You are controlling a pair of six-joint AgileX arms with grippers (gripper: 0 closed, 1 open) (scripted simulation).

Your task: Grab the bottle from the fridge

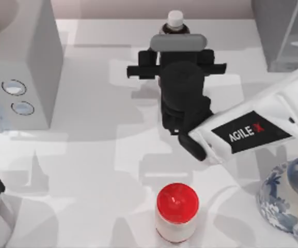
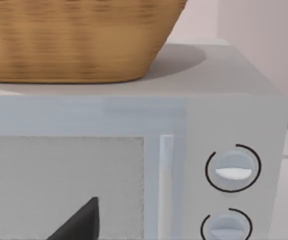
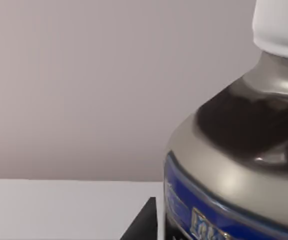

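Bottle (image 1: 175, 21) sits top centre of the overhead frame, white cap up, on the table (image 1: 87, 170) and not inside the fridge (image 1: 285, 33), which is over in the upper right corner. Right gripper (image 1: 177, 44) is right up against it; in the right wrist view the bottle (image 3: 238, 165) looms huge beside a dark finger (image 3: 144, 222), but I can't tell if it's clamped or loose. Left arm is parked at the left edge, facing the grey box with two dials (image 1: 22, 67). A red-capped container (image 1: 176, 213) stands bottom centre.

white table (image 1: 87, 155), red-capped jar (image 1: 176, 212), bottle (image 1: 175, 21), fridge (image 1: 285, 33)
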